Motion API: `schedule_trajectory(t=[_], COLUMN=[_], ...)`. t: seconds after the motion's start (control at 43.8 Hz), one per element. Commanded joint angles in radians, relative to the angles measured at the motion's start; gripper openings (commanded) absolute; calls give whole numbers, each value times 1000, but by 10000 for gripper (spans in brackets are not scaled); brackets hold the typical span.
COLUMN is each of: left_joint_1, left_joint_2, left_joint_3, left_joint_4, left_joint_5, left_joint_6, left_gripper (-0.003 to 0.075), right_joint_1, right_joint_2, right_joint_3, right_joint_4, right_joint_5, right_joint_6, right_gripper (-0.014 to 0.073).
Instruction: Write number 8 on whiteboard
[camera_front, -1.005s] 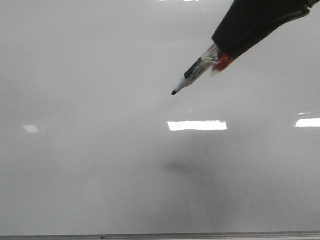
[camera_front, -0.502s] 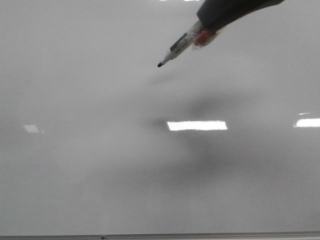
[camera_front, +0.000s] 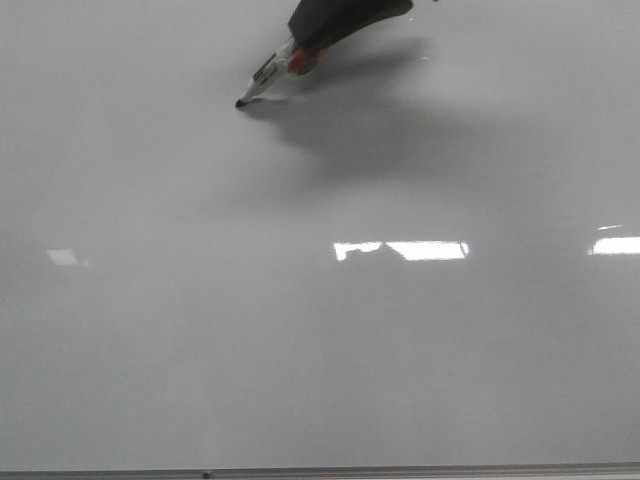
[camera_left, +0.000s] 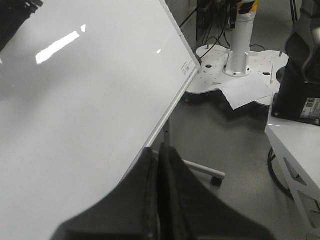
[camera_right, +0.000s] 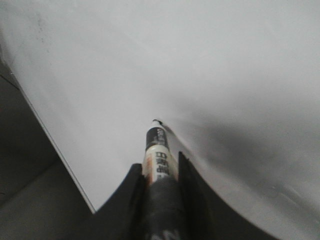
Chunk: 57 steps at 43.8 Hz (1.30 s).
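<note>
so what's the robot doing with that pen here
The right pincer is shut on a black-tipped marker pen with a clear barrel, its tip at the upper part of the large glossy pale grey-white whiteboard, meeting its own shadow there. Only a tiny black mark shows at the tip in the right wrist view; no figure is drawn yet. The left pincer is shut and empty, off the board's edge.

1. Soft, even, rather dim overhead lighting is seen throughout; colours appear washed to grey.
2. Bright rectangular glare patches are reflected on the whiteboard (camera_front: 150, 350) at 3, 9 and centre in the front view.
3. A broad, diffuse shadow is cast below the marker (camera_front: 268, 80) toward 4 o'clock.
4. Slight blur is noted on the marker; the right wrist view's foreground is soft.
</note>
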<state>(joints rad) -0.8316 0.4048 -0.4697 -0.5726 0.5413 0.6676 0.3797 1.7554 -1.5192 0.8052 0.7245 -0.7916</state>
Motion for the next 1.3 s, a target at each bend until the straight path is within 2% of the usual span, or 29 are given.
schedule_trajectory(t=[0.0, 0.32, 0.616, 0.753, 1.027, 1.279], left_joint_1=[-5, -5, -5, -5, -5, -5], left_joint_2=[4, 4, 4, 4, 4, 4], left_joint_3=[-28, -28, -28, -28, -28, -28], left_joint_4=[-33, -33, -33, -33, -33, -33], left_joint_5=[-66, -66, -66, -66, -66, -66], left_joint_6=[-10, -10, -10, -10, -10, -10], left_gripper=[-20, -20, -20, -20, -20, -20], right_joint_1=[20, 9, -79, -86, 17, 117], right_joint_2=[-8, 6, -70, -78, -30, 21], right_joint_3=[-50, -14, 108, 169, 226, 132], right_joint_4=[37, -61, -63, -68, -36, 29], right_joint_5=[-48, -9, -10, -2, -109, -164], right_joint_6=[-2, 3, 3, -1, -8, -9], right_gripper=[-70, -61, -61, -61, -61, -61])
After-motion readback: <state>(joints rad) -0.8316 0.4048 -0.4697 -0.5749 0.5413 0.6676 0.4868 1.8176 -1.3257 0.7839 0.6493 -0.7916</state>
